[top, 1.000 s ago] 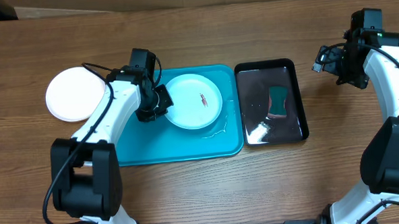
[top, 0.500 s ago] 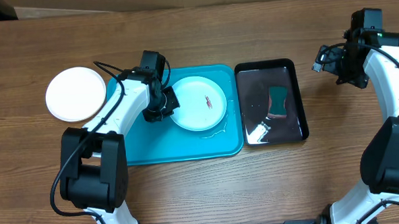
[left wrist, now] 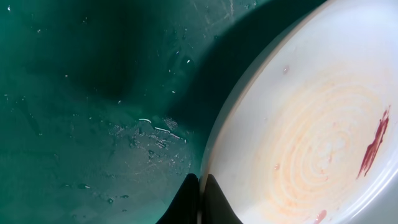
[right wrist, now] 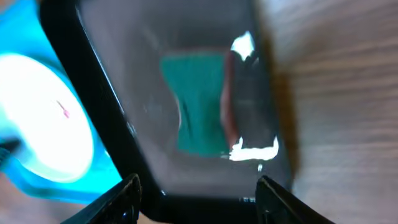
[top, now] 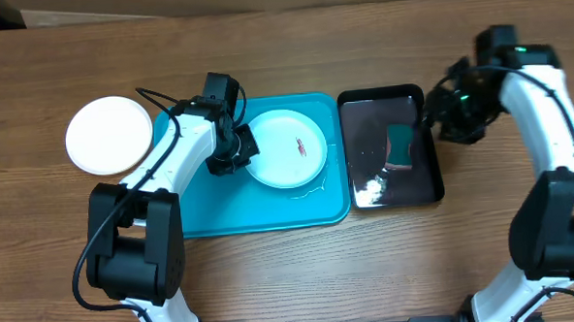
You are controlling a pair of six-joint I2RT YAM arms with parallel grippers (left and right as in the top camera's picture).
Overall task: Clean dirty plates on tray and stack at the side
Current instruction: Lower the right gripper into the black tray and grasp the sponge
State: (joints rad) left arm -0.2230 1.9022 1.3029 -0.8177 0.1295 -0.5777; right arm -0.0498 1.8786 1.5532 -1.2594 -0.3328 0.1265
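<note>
A pale round plate (top: 288, 146) with a red smear (left wrist: 373, 143) lies on the turquoise tray (top: 231, 207). My left gripper (top: 236, 152) is shut on its left rim; in the left wrist view the two fingertips (left wrist: 200, 193) pinch the thin edge of the plate (left wrist: 311, 124). A clean white plate (top: 108, 135) rests on the table left of the tray. My right gripper (top: 438, 116) hovers open over the right side of the black tray (top: 363, 119), nothing between its fingers. In the right wrist view its jaws (right wrist: 199, 193) frame the black tray's edge.
A green sponge (top: 400, 146) with a reddish-brown side lies in the wet black tray, blurred in the right wrist view (right wrist: 202, 112). Water droplets sit on the turquoise tray (left wrist: 81, 106). Bare wooden table surrounds both trays.
The right arm has swung left from the table's far right edge to the black tray, its jaws narrowing somewhat. The left gripper shifted the plate slightly right early on, then held still.
</note>
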